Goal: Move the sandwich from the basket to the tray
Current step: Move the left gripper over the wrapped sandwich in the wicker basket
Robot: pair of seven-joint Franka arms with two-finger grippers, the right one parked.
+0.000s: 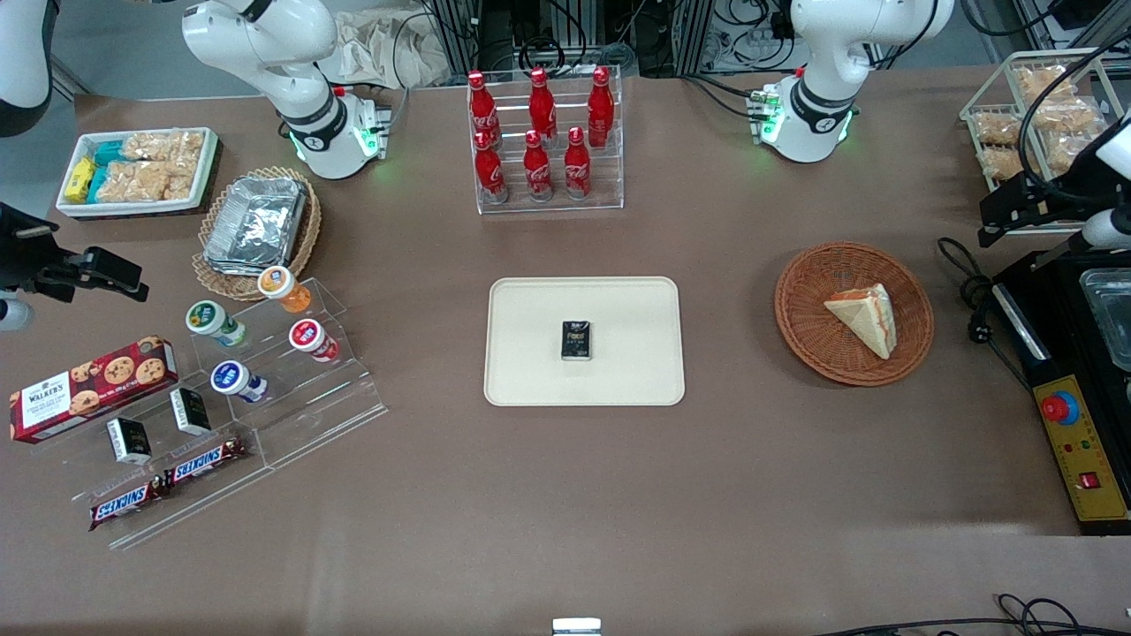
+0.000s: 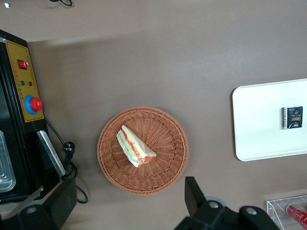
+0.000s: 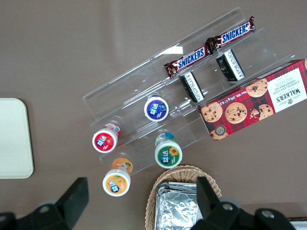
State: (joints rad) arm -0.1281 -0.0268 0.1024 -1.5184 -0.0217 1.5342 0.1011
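Observation:
The sandwich (image 1: 864, 316) lies on its side in the reddish-brown wicker basket (image 1: 808, 329), toward the working arm's end of the table. The cream tray (image 1: 530, 349) lies flat mid-table with a small black packet (image 1: 577, 341) on it. My left gripper (image 1: 1003, 212) hangs high over the table edge, beside the basket and well above it. In the left wrist view the gripper (image 2: 129, 201) is open wide and empty, with the sandwich (image 2: 135, 146), basket (image 2: 163, 168) and tray (image 2: 259, 124) below it.
A black appliance with a red button (image 1: 1074, 424) and a cable (image 1: 967, 291) sit beside the basket. A wire rack of snack bags (image 1: 1034, 115) stands farther from the camera. A cola bottle rack (image 1: 545, 141) stands farther back than the tray. Acrylic shelves (image 1: 265, 389) with snacks lie toward the parked arm's end.

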